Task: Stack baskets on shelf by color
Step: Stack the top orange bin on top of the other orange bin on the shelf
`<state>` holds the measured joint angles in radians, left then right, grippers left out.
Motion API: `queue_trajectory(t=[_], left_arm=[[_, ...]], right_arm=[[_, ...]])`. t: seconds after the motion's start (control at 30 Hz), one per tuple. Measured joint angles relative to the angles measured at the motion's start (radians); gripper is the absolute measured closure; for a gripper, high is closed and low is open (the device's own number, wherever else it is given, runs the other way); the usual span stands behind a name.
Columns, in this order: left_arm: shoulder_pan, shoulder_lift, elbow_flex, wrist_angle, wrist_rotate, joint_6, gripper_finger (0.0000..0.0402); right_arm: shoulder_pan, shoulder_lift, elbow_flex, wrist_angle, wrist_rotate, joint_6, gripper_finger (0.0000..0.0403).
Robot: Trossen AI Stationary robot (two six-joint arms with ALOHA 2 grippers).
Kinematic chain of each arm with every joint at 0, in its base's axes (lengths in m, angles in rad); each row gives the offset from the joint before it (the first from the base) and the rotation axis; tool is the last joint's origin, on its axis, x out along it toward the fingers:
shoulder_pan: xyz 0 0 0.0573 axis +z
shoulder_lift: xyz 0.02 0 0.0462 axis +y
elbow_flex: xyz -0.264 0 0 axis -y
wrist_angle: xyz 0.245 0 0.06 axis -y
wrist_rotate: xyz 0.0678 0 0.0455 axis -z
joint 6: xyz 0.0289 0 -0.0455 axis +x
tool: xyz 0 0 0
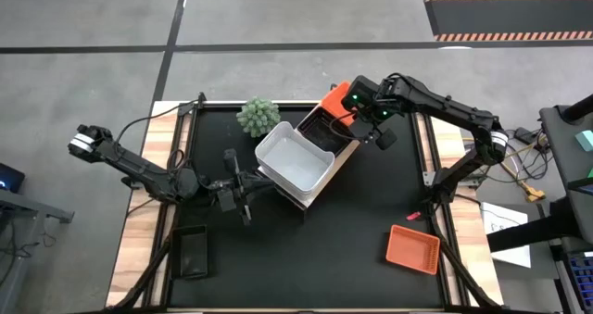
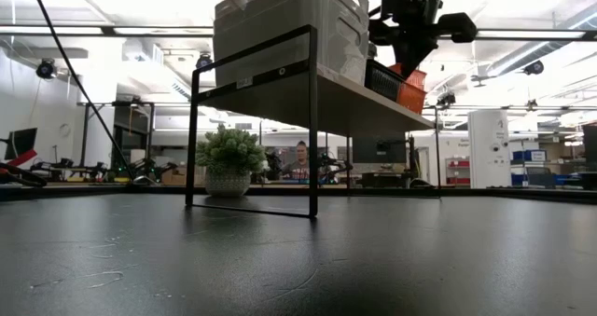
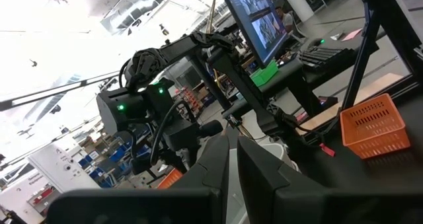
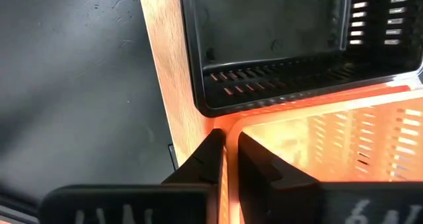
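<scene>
small green potted plant [image 1: 258,116], black tabletop [image 1: 361,221]

The table [image 1: 371,212] is viewed from overhead and level from its surface; the shelf [image 2: 354,102] is shared. Wrist views are taken close past each arm's fingers.

Black table [image 1: 371,212] with shelf [image 1: 345,157], plant [image 1: 258,116], orange basket [image 1: 412,248], black basket [image 1: 193,252].

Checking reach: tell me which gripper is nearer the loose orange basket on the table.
Right. The right gripper is up at the shelf, well above the orange basket; the left gripper sits farther off, beyond the white baskets.
</scene>
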<state>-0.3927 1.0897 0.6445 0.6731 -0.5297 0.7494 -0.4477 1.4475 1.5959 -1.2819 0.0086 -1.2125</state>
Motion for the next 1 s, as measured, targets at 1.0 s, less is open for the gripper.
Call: queue_trajectory(t=[1.0], left_arm=[[0.000,0.000,0.001,0.000,0.000,0.000,0.0387]], right_arm=[[0.037,-0.039,0.016,-0.094,0.046,0.117,0.0315]])
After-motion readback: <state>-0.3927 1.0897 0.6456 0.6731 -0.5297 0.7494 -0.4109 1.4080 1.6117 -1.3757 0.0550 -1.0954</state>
